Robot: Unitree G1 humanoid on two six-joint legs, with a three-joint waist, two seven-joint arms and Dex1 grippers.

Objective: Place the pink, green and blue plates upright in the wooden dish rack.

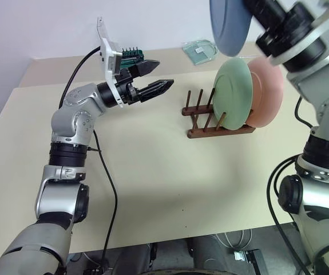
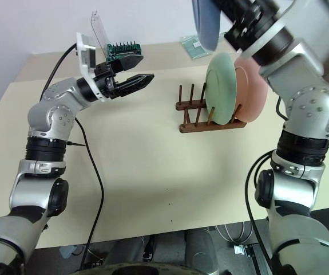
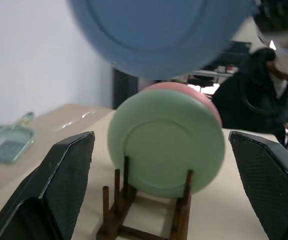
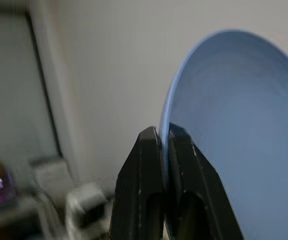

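The left gripper (image 1: 153, 80) hung wide open and empty over the bench (image 1: 153, 172). Further back, the rack (image 1: 213, 123) held the green plate (image 1: 233, 94) and pink plate (image 1: 267, 91) upright. Above them the right gripper (image 4: 163, 137) pinched the blue plate (image 1: 230, 26) by its rim; it should probably come down edge-first into the free slot before the green plate.

A beige table (image 1: 153, 172) bears the wooden dish rack (image 1: 210, 123).

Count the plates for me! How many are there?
3. Green plate and pink plate stand in the rack; blue plate is held above by the right gripper.
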